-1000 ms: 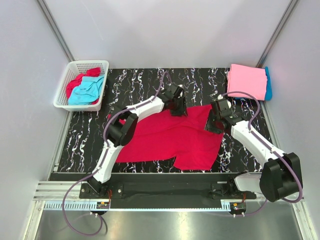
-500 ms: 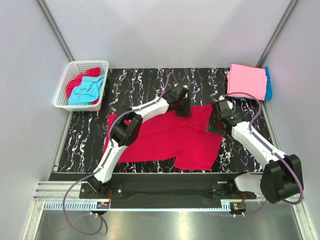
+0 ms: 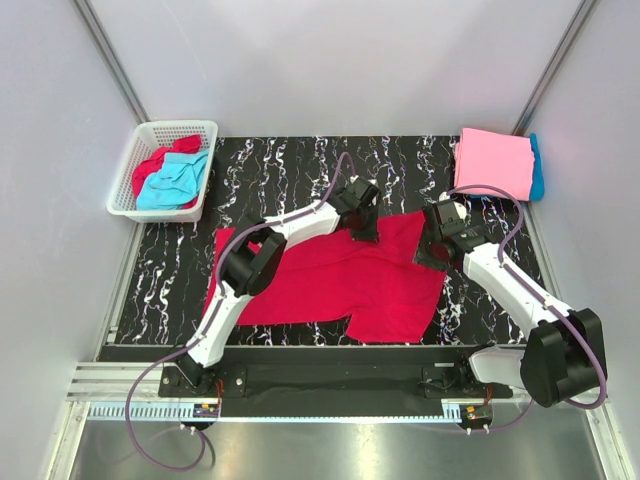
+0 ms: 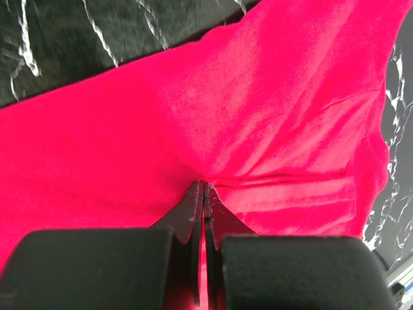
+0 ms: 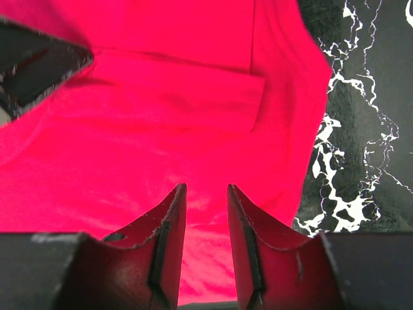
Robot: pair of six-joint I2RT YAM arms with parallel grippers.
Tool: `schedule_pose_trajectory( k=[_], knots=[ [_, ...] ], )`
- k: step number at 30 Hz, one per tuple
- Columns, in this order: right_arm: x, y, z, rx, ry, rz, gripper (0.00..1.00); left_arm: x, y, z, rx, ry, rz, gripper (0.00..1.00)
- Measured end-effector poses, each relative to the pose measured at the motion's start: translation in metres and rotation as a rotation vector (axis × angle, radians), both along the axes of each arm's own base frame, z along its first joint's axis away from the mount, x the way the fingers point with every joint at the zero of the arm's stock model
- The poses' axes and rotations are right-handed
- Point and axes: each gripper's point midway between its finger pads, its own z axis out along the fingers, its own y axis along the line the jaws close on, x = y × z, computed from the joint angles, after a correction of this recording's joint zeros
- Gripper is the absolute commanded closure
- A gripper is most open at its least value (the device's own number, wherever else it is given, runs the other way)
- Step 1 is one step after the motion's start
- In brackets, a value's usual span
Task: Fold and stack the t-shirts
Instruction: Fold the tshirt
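A crimson red t-shirt point(image 3: 340, 275) lies spread on the black marbled table. My left gripper point(image 3: 363, 224) sits on the shirt, in from its far edge, with its jaws pressed together; in the left wrist view the red cloth point(image 4: 271, 116) puckers into the left gripper's point(image 4: 204, 185) tips. My right gripper point(image 3: 432, 247) hovers over the shirt's right sleeve area. In the right wrist view this right gripper point(image 5: 205, 188) stands open, red cloth point(image 5: 193, 110) below the gap. A folded pink t-shirt point(image 3: 494, 160) rests on a turquoise blue one point(image 3: 537, 166) at the back right.
A white lattice basket point(image 3: 180, 125) at the back left holds a crumpled red shirt point(image 3: 150, 168) and a turquoise one point(image 3: 176, 181). Bare marbled table point(image 3: 280, 165) shows behind the spread shirt. Grey walls close in on both sides.
The left gripper has slid a little over the shirt and closed on the cloth. The right arm has stayed nearly still.
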Motion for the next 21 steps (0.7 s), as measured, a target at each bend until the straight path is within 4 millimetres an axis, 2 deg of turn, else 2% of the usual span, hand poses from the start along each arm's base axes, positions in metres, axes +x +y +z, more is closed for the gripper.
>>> schedule_pose_trajectory(
  k=[14, 21],
  knots=[
    [0.000, -0.002, -0.008, -0.012, 0.025, -0.017, 0.64, -0.061, 0.022, 0.007, 0.098, 0.000, -0.056, 1.00],
    [0.000, -0.002, -0.010, -0.013, 0.034, -0.021, 0.65, -0.074, 0.024, 0.030, 0.094, -0.043, -0.093, 1.00]
  ],
)
